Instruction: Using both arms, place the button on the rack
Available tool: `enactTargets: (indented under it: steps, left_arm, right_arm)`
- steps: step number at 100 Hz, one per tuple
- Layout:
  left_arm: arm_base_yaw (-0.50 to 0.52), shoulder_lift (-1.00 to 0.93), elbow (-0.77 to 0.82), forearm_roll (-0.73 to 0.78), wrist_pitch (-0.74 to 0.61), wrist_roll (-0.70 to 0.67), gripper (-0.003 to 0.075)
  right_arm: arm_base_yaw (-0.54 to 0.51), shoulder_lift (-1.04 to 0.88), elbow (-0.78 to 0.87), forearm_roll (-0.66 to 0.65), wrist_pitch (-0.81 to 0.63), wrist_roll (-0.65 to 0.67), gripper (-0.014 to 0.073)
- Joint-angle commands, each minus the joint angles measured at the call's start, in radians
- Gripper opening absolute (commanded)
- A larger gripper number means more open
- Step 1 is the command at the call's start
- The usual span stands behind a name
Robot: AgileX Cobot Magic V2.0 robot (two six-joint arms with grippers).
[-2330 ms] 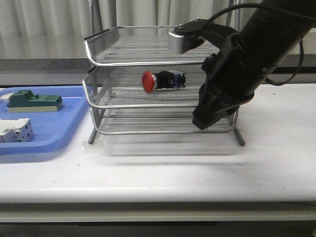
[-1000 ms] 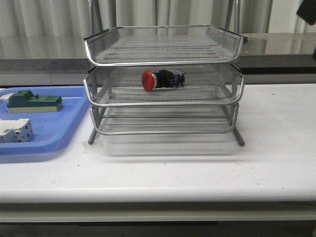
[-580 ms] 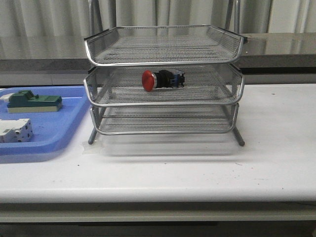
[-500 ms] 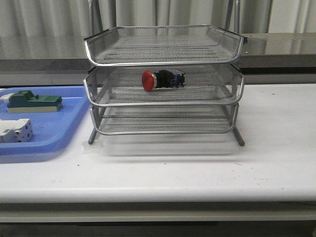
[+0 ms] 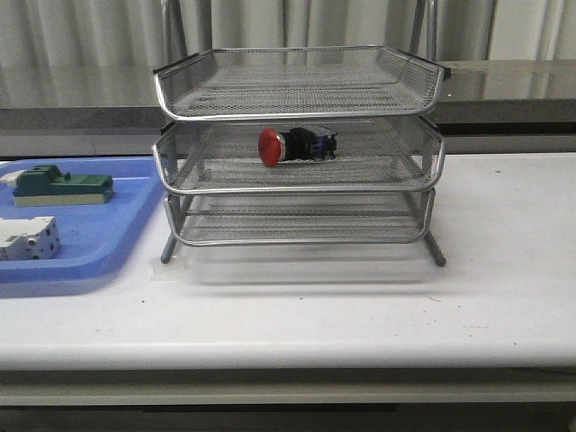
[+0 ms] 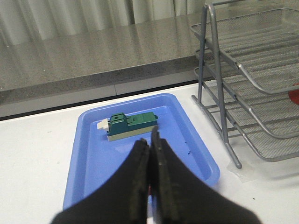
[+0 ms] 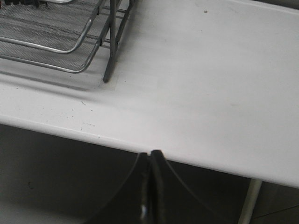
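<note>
Button (image 5: 297,145) lies on its side in the middle tray of the rack (image 5: 299,148), red head toward the robot's left, black body and blue rear block toward the right. It sits a little left of the tray's centre and is free of any gripper. In the left wrist view only a sliver of red shows at the picture's edge, inside the rack's wire trays.

The rack is a silver wire-mesh stand of three stacked trays on a metal frame, standing upright on the white table (image 5: 360,306). The top and bottom trays hold nothing that can be seen.

Just beside the rack, on the robot's left, a blue tray (image 5: 108,225) rests flat on the table. Inside it, toward the back, lies a green-topped block (image 5: 61,184) on a pale base. Nearer the front of the same tray lies a white part (image 5: 27,239), partly cut off by the picture's edge.

Neither arm appears in the front view. The left gripper (image 6: 150,145) shows in its own wrist view above the near end of the blue tray, its two dark fingers pressed together with nothing between them. The right gripper (image 7: 150,156) shows in its wrist view beyond the table's front edge, well apart from the rack's foot (image 7: 108,70), fingers likewise closed against each other and holding nothing.

Behind the table runs a grey ledge (image 5: 81,117) with pale curtains (image 5: 90,36) above it.
</note>
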Motion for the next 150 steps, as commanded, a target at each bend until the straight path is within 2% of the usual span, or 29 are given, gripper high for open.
enactTargets:
  steps: [1, 71, 111, 150]
  left_arm:
    - [0.001, 0.008, -0.029, -0.012, -0.081, -0.012, -0.002]
    - [0.001, 0.008, -0.029, -0.012, -0.081, -0.012, -0.002]
    - [0.001, 0.008, -0.029, -0.012, -0.081, -0.012, -0.002]
    - [0.001, 0.008, -0.029, -0.012, -0.081, -0.012, -0.002]
  right_arm:
    - [-0.005, -0.004, -0.022, -0.018, -0.047, 0.002, -0.006]
    - [-0.005, -0.009, -0.008, -0.018, -0.06, 0.002, -0.006]
    - [-0.01, -0.247, 0.204, -0.017, -0.355, 0.002, -0.006]
    - [-0.178, -0.452, 0.435, 0.114, -0.56, -0.039, -0.006]
